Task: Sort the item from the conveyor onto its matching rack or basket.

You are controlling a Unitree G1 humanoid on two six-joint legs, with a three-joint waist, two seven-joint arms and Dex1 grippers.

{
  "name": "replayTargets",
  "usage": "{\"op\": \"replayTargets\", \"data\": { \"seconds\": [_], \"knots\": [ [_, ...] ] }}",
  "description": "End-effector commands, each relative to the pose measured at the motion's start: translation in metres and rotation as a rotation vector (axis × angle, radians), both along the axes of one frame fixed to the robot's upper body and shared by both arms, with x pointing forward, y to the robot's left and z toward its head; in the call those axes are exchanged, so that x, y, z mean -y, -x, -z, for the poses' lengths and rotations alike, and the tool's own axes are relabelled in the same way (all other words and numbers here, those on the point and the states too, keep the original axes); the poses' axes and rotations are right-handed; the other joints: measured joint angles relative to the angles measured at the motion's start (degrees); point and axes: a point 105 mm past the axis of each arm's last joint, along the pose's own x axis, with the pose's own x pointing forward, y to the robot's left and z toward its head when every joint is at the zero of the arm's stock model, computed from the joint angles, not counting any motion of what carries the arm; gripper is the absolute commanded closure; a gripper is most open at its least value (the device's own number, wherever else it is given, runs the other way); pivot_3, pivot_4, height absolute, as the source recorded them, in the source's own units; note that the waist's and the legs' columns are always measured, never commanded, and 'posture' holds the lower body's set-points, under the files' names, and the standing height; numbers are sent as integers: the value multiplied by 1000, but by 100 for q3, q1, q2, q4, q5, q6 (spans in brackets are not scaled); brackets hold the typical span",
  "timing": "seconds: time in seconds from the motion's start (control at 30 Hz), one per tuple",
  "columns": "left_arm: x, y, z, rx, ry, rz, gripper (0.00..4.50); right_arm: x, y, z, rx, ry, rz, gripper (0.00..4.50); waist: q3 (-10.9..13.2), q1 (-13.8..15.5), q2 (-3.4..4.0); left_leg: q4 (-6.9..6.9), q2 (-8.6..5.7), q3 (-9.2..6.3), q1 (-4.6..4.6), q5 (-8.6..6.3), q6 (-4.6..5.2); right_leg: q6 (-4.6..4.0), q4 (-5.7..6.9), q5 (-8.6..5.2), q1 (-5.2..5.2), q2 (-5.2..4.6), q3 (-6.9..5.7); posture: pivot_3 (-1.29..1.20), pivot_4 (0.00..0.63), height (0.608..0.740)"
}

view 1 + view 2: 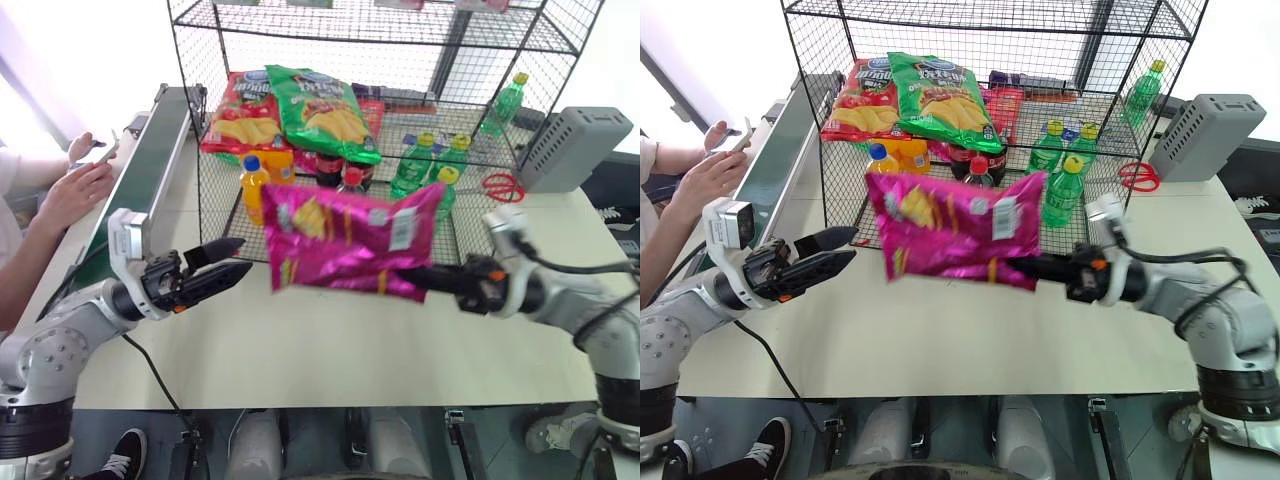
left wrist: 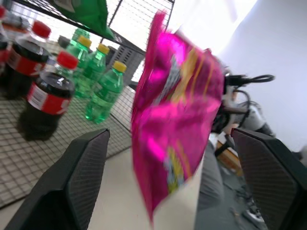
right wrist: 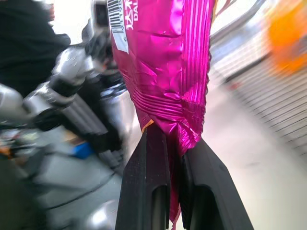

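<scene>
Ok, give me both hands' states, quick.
Left hand: open, holding nothing.
Right hand: closed on the pink chip bag's edge.

A pale table [image 1: 330, 350] sits before bright white walls [image 1: 90, 50].

Pink chip bag [image 3: 163, 62]: beside its white barcode panel [image 3: 116, 24] stand white capital letters, cut off at the frame edge, reading about "DAL"; the barcode digits are too small to read.
Red chip bag [image 1: 240, 110] on the rack shelf: a round logo, lettering blurred.
Green chip bag [image 1: 322, 112] just right of it: brand lettering unreadable.
</scene>
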Motion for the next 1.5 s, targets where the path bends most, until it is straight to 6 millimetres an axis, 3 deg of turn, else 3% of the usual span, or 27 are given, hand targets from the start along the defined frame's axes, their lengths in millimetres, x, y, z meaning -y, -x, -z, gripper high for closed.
{"op": "replayTargets", "data": {
  "seconds": [0.03, 0.07, 0.23, 0.43, 0.67, 0.87, 0.97, 1.1, 1.23, 1.5],
  "knots": [
    [-3, -8, -8, 82, -8, -34, 54, 24, -2, -32, 287, 129, 144, 4500, 0, 9, 0, 0, 0, 0, 0, 0, 0, 0, 0, 0, 0, 0, 0, 0, 150, 740],
    [-4, -11, -8, 89, -9, -39, 54, 26, -3, -32, 331, 176, 162, 4500, -1, 9, -3, 0, -1, 1, 0, 0, 0, 0, -1, 0, 0, 0, 0, 0, 150, 740],
    [3, -24, -6, 148, -70, -31, 54, 50, -16, -71, 601, 249, 331, 4500, -1, -4, -1, 0, 0, 3, 0, 0, 0, 1, -2, 0, 0, 1, 0, 0, 150, 740],
    [7, -31, -9, 195, -93, -20, 54, 69, -21, -94, 723, 293, 429, 4500, 0, 3, -1, 0, 1, 6, 0, 0, 0, 2, -4, 0, 0, 0, 0, 0, 150, 740],
    [7, -33, -10, 218, -97, -27, 54, 75, -22, -89, 707, 314, 434, 4500, 1, 2, -1, -1, 3, 8, 0, 1, 0, 2, -4, 0, 0, 0, 0, 0, 150, 740],
    [9, -39, -13, 299, -123, -81, 54, 82, -36, -100, 941, 483, 546, 4500, 1, -9, 0, 0, 2, 14, 3, 1, -1, 3, -4, 1, 0, -1, 2, 0, 150, 740],
    [9, -41, -13, 321, -135, -93, 54, 79, -39, -87, 1023, 611, 520, 4500, 1, -3, 0, -1, 4, 14, 3, 1, -1, 3, -4, 1, 0, 1, 2, 0, 150, 740],
    [11, -40, -15, 385, -181, -103, 54, 77, -54, -81, 1250, 900, 595, 4500, 1, -7, 0, 0, 4, 22, 3, 2, -2, 4, -4, 1, -1, -3, 4, 0, 150, 740],
    [14, -39, -14, 401, -182, -104, 54, 83, -68, -87, 1417, 1096, 736, 4500, 1, -12, 0, -1, 4, 33, 4, 9, -14, 4, 0, 2, -11, -3, 16, 0, 150, 740],
    [22, -35, -12, 414, -185, -91, 54, 79, -100, -78, 1398, 1188, 952, 4500, 1, -50, 0, -4, 6, 40, 6, 33, -56, 5, 1, 2, -12, -2, 25, 0, 150, 740]
  ]
}}
